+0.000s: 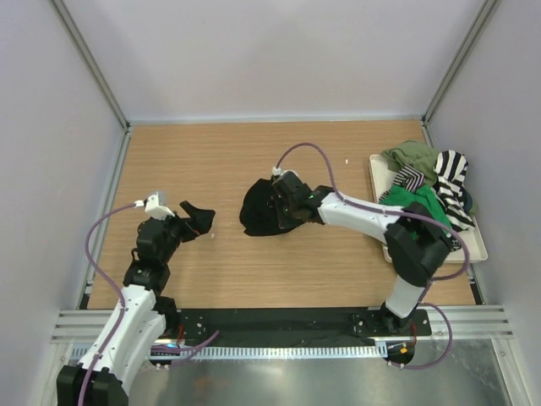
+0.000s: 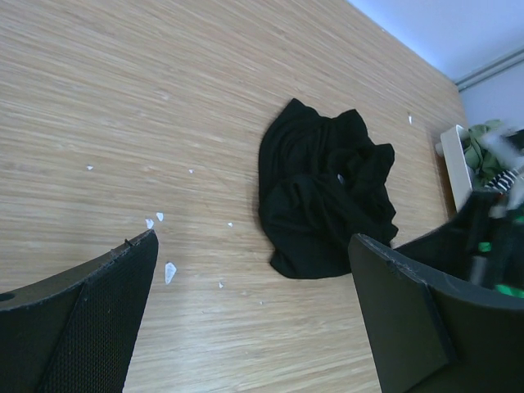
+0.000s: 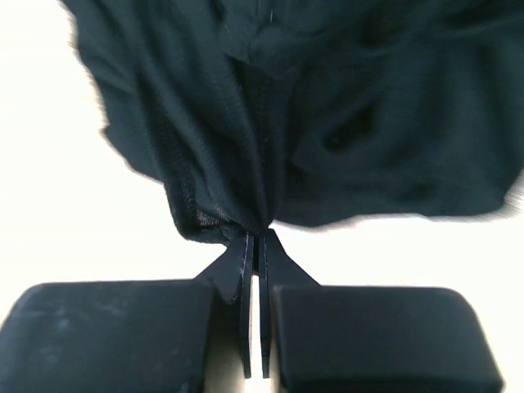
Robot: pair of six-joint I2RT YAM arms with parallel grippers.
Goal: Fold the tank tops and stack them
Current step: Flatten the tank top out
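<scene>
A crumpled black tank top (image 1: 260, 209) (image 2: 323, 196) (image 3: 311, 123) lies in a heap at the middle of the wooden table. My right gripper (image 1: 283, 205) (image 3: 258, 236) is shut on a pinch of its edge, the cloth bunched at the fingertips. My left gripper (image 1: 196, 217) (image 2: 254, 286) stands wide open to the left of the heap, apart from it, nothing between its fingers (image 2: 98, 303). Olive (image 1: 412, 157), black-and-white striped (image 1: 452, 182) and green (image 1: 414, 200) tank tops lie piled at the right.
The pile rests in a white tray (image 1: 379, 173) against the right wall. Small white scraps (image 2: 169, 272) dot the wood near my left gripper. Enclosure walls (image 1: 93, 85) ring the table on three sides, and a metal rail (image 1: 279, 321) runs along the near edge.
</scene>
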